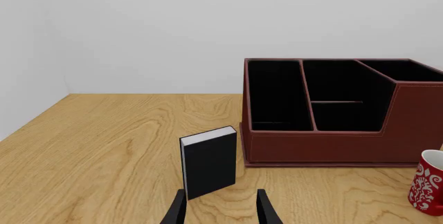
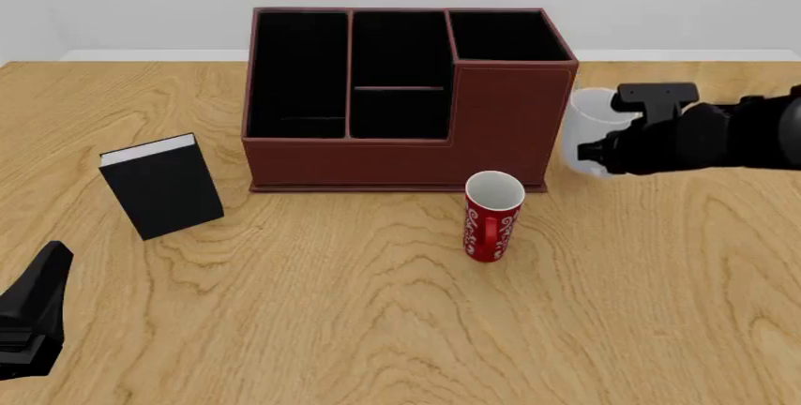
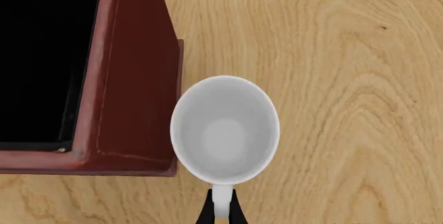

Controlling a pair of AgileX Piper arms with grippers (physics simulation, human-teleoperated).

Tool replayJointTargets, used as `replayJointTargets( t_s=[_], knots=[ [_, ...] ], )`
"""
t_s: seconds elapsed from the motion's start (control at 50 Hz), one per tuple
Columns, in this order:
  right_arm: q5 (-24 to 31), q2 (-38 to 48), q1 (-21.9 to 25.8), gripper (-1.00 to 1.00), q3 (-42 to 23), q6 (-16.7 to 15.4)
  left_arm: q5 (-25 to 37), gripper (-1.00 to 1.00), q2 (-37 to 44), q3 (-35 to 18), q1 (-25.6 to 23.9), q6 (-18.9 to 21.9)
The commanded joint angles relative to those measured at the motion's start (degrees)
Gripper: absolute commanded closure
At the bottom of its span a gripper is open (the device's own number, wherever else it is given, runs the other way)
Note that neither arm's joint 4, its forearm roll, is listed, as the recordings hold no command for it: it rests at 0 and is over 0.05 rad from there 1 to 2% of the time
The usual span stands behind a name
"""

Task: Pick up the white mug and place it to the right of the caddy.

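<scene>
From the left wrist we see our left gripper (image 1: 221, 208) spread apart, a black book (image 1: 209, 162) ahead and a red mug (image 1: 430, 181) at four o'clock. In front, the caddy (image 2: 501, 124) has the white mug (image 2: 586, 128) at its three o'clock. Below the right wrist, our right gripper (image 3: 221, 209) pinches its handle.

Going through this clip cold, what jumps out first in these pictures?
The caddy, a big dark reddish-brown box with black-lined compartments, dominates the far middle of the table. Just to its right the right gripper is shut on the handle of the white mug, which is held just above the table close beside the caddy's wall. In front of the caddy stands a red mug, and a black book stands to the left.
</scene>
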Motion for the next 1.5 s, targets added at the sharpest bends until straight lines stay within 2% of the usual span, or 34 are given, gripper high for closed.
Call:
replayJointTargets(
  t_s=[0.02,0.86,1.04,1.06,1.5],
  knots=[
    [-1.47,0.89,0.07,1.0,0.7,1.24,0.0,-1.0,0.0,0.0,0.0,0.0],
    [-5.45,7.09,0.35,1.0,2.22,2.75,0.0,-1.0,0.0,0.0,0.0,0.0],
    [-5.69,7.88,-0.55,1.0,2.34,2.17,0.0,-1.0,0.0,0.0,0.0,0.0],
    [-5.7,7.99,-0.55,-1.0,2.33,2.09,0.0,-1.0,0.0,0.0,0.0,0.0],
    [-5.45,6.05,-0.75,-1.0,3.15,1.96,0.0,-1.0,0.0,0.0,0.0,0.0]
  ],
)
